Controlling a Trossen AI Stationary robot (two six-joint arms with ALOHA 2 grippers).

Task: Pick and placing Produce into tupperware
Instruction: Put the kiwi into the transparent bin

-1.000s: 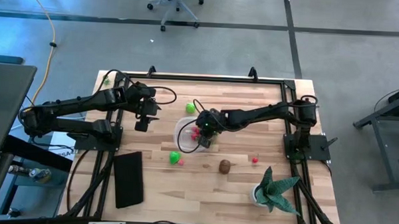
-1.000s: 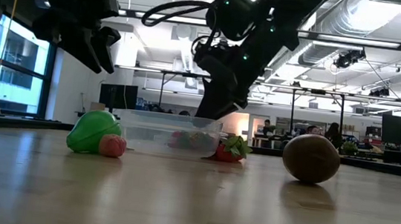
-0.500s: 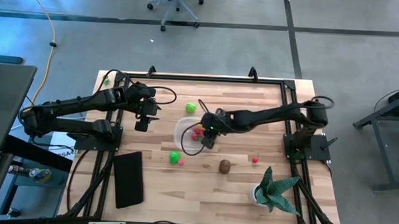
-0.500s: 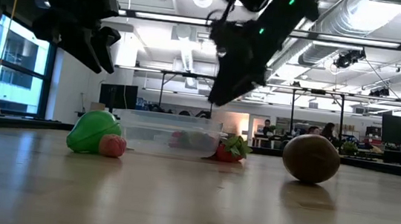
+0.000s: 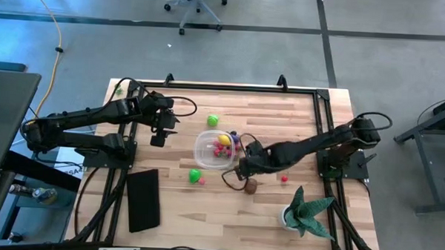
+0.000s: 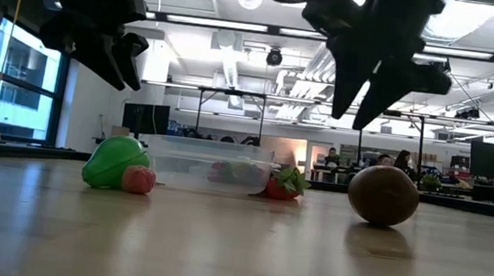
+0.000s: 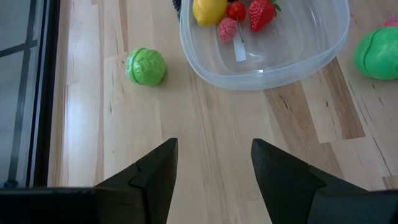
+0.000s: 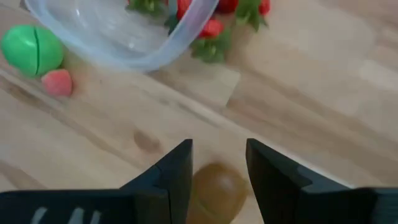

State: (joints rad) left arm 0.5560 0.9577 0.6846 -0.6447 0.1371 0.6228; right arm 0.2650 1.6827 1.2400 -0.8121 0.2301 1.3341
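The clear tupperware stands mid-table with yellow, red and pink produce inside. On the table around it lie a green cabbage, a green fruit beside a pink piece, a strawberry against the tub's wall, a brown fruit and a small red piece. My right gripper hangs open, pointing down, above the brown fruit and clear of it. My left gripper hovers open, left of the tub, holding nothing.
A spiky green potted plant stands at the near right corner. A flat black slab lies at the near left. Bare wood stretches along the near edge between them.
My right gripper has risen out of the tupperware and swung toward the table's near right, over the brown fruit, rolling its wrist on the way. It carries nothing.
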